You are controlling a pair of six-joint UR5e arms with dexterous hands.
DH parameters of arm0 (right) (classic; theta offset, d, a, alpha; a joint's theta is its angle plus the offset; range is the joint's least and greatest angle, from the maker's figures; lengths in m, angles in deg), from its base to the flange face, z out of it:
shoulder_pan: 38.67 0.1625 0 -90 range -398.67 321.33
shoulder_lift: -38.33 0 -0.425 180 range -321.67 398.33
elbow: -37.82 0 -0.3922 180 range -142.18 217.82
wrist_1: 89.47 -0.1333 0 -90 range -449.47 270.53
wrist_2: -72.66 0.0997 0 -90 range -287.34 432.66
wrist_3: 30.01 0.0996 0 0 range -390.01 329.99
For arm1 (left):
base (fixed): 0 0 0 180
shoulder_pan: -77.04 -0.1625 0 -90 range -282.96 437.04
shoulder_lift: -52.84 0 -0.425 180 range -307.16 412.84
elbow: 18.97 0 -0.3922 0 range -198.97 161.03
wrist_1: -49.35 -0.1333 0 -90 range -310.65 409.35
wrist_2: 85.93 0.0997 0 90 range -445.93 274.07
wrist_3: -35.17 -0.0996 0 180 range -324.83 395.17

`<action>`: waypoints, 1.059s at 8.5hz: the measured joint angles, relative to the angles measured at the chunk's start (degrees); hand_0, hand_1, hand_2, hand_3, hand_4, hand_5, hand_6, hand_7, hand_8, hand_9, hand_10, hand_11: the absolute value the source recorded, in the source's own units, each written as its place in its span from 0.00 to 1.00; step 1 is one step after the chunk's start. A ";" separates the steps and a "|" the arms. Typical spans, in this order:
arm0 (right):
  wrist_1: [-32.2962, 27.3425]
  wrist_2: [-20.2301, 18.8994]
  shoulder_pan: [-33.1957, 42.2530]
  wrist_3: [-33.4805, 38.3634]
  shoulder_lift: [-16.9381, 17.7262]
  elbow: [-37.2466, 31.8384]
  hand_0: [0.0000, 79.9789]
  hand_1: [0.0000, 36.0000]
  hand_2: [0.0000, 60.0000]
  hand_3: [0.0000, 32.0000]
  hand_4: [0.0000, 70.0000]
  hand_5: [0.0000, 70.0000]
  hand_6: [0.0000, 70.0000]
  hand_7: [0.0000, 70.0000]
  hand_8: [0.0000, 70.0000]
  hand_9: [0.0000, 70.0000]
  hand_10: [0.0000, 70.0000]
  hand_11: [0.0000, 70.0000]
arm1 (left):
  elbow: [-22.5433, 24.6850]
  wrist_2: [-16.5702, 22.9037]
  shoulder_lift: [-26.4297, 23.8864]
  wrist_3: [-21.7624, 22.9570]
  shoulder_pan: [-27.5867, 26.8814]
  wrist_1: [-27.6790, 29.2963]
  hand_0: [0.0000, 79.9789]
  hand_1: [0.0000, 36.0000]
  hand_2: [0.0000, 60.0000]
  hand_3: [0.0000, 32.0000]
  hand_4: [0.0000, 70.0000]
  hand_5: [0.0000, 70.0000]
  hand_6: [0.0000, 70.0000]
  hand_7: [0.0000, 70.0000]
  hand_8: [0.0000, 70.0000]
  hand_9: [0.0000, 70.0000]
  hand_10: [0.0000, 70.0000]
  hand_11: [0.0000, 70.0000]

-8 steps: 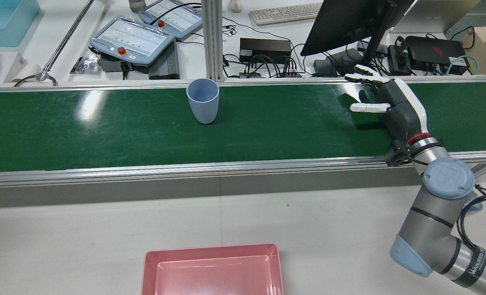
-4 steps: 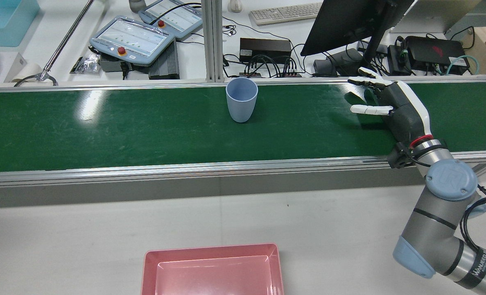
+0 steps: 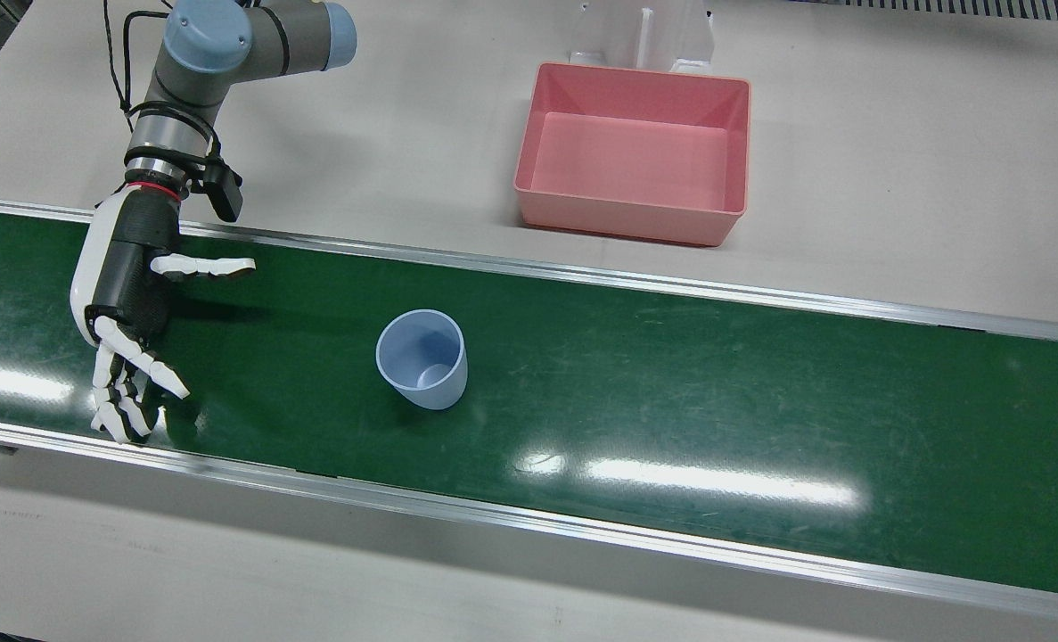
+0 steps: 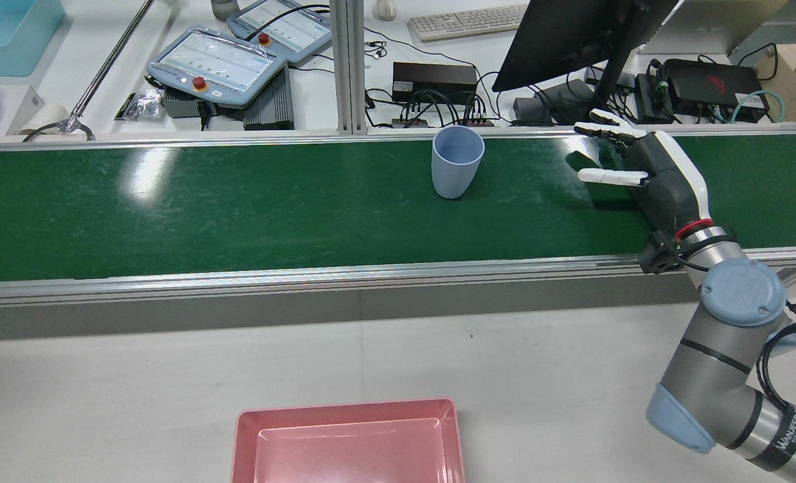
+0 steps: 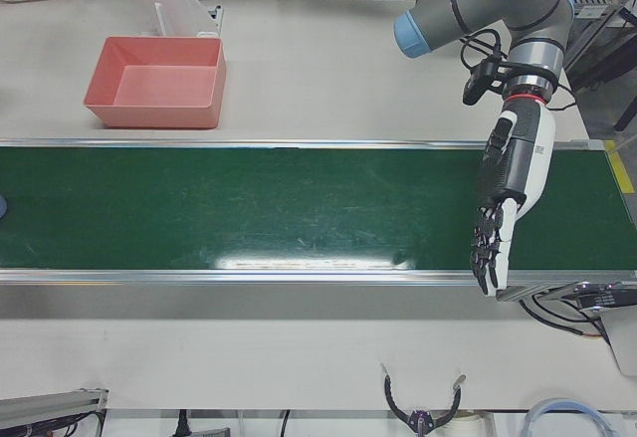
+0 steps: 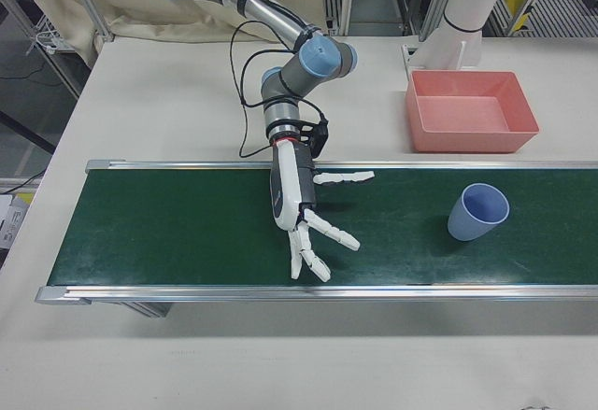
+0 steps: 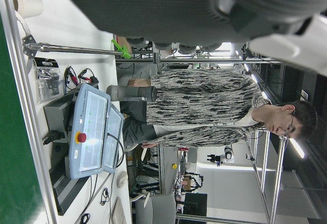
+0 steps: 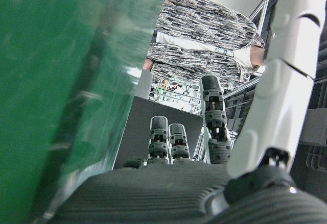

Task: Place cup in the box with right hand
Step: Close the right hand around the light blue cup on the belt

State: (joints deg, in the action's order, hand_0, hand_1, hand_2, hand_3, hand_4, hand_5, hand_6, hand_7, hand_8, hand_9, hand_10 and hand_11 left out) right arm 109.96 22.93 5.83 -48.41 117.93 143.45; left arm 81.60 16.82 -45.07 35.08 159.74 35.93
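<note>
The cup [image 4: 457, 163] has ridden the belt [image 4: 237, 208] nearer the open, empty right hand [image 4: 646, 176], still apart.

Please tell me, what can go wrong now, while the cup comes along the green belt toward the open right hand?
1. The cup has moved steadily toward the right hand; closing late could knock it over rather than grip it.
2. The cup stands near the middle of the belt's width, but a sideways push might tip it off the conveyor.
3. The pink box sits across the white table; a loose grip could drop the cup on the way.
</note>
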 measured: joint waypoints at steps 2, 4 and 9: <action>0.00 -0.01 -0.07 -0.08 0.11 0.00 0.64 0.36 0.05 0.00 0.38 0.07 0.08 0.30 0.16 0.29 0.00 0.01 | 0.02 0.00 0.00 0.03 -0.02 0.03 0.00 0.00 0.00 0.00 0.00 0.00 0.00 0.00 0.00 0.00 0.00 0.00; 0.06 -0.01 -0.11 -0.07 0.18 0.06 0.65 0.40 0.11 0.00 0.36 0.08 0.08 0.30 0.16 0.30 0.00 0.01 | 0.02 0.00 0.00 0.04 -0.02 -0.01 0.00 0.00 0.00 0.00 0.00 0.00 0.00 0.00 0.00 0.00 0.00 0.00; 0.95 0.08 -0.09 -0.12 0.04 0.07 0.67 0.46 0.12 0.00 0.39 0.09 0.09 0.34 0.19 0.33 0.00 0.03 | 0.05 0.00 0.00 0.01 -0.02 -0.01 0.00 0.00 0.00 0.00 0.00 0.00 0.00 0.00 0.00 0.00 0.00 0.00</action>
State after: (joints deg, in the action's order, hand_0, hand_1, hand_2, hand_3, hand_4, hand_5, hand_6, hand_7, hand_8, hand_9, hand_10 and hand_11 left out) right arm 110.91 23.01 5.74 -48.52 117.97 143.52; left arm 81.65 16.82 -45.07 35.09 159.72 35.92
